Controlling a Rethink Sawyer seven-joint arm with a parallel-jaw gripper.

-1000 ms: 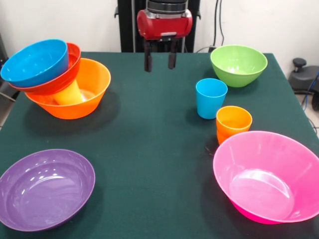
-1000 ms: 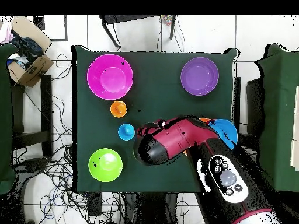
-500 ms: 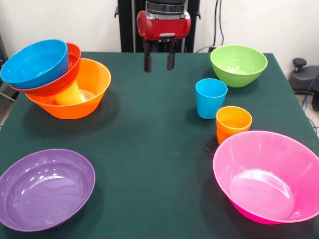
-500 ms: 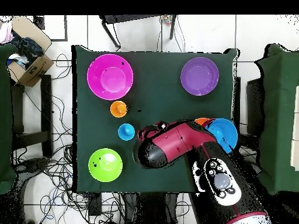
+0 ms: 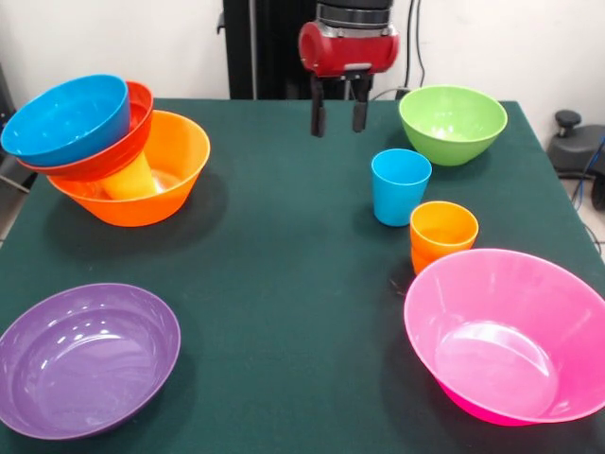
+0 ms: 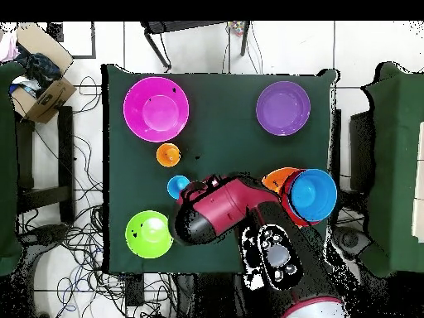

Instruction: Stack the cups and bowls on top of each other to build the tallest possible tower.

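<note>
The empty claw (image 5: 336,118), fingers parted, hangs just beside the blue cup (image 5: 400,186). Well off to its side, the tower (image 5: 104,151) holds three bowls and a yellow cup. Green bowl (image 5: 453,123), pink bowl (image 5: 510,336), purple bowl (image 5: 85,357) and orange cup (image 5: 442,235) remain unstacked.

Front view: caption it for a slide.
Open gripper hangs empty above the table near the blue cup; three bowls stacked at left.

Gripper shifted sideways
In the front view the gripper (image 5: 337,115) has been moved right, toward the blue cup (image 5: 400,185) and green bowl (image 5: 453,123), fingers apart, nothing held.
</note>
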